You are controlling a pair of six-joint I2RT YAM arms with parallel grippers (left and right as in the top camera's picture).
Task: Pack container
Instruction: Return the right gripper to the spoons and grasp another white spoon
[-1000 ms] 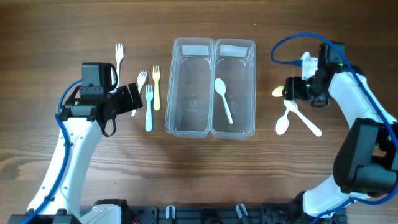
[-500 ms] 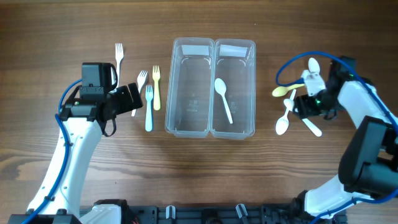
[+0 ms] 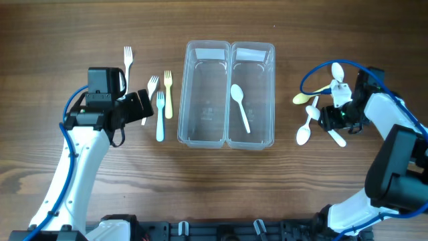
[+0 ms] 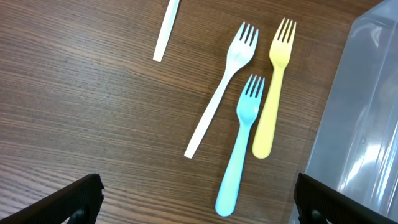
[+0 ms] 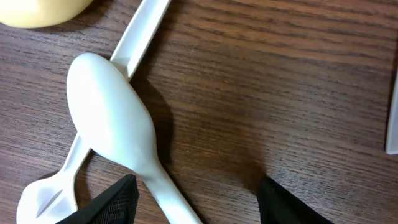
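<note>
Right jaws hang parted over a white spoon lying across a second spoon, its handle between them. Left jaws gape above forks.

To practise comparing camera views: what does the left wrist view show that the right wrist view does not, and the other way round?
Left wrist only: white fork, yellow fork, blue fork, a separate white handle end, and the clear container wall.
Right wrist only: top white spoon crossing bottom white spoon, plus a yellow spoon edge.
Shared: the wooden table, and an open, empty end effector: left end effector in one, right end effector in the other.
</note>
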